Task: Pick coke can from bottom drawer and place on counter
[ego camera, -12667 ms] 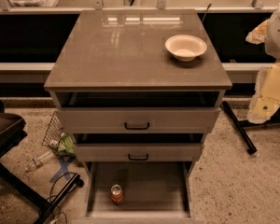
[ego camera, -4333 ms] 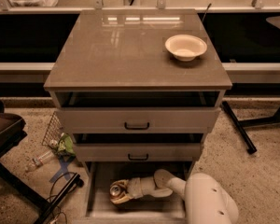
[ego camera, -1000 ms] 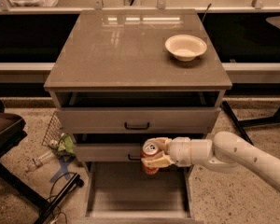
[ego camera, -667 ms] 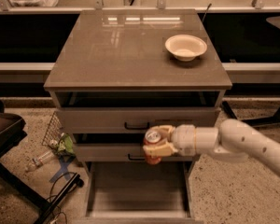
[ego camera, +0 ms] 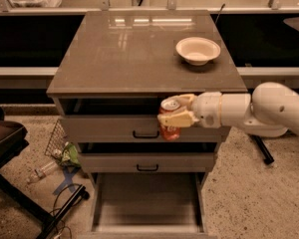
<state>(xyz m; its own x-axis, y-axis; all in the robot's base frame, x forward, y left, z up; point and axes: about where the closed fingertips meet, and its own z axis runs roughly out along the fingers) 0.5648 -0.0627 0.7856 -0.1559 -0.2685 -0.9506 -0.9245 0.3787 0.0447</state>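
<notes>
coke can [ego camera: 169, 132]: small and red, pinched in my gripper, hanging in front of the top drawer [ego camera: 104, 128], just below the counter's overhanging edge, silver top up.
gripper [ego camera: 172, 109]: clamped on the can's side wall, one pale finger across the upper body, the other by the rim.
weight: i judge it light; full or empty, i cannot tell.
stiffness: thin metal wall, likely to dent under a hard squeeze, so a moderate pinch suits it.
surface: smooth and round, so it could slip or turn between my pads.
where to hold: across the body, opposite sides; my hold sits a little high.
bottom drawer [ego camera: 147, 200]: pulled open, floor bare, can out of it.
counter [ego camera: 134, 49]: glossy, with room left of the bowl [ego camera: 198, 50]; the can's base must clear the edge first.
</notes>
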